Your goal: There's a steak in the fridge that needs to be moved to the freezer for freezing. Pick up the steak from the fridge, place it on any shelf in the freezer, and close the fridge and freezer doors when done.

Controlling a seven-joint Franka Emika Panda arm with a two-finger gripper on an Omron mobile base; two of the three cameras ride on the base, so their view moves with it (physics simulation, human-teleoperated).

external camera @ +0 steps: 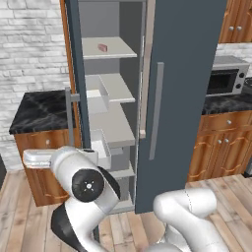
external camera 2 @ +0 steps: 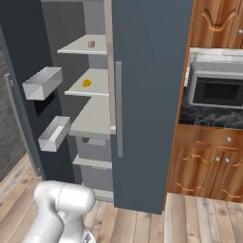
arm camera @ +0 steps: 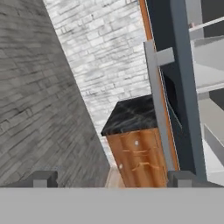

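The steak lies on the topmost shelf of the freezer, a small pinkish slab set well back from the front lip; from the right base view it reads as a pale pink speck, its outline too small to make out. One board lower, a small orange item shows, hidden in the left base view. The freezer door stands open, edge-on from the left, two grey bins on its inner face. The plain fridge door is shut and covers that half's interior. The gripper shows just two dark fingertips spread wide with nothing between them, beside the open door's grey handle and a dark-topped counter
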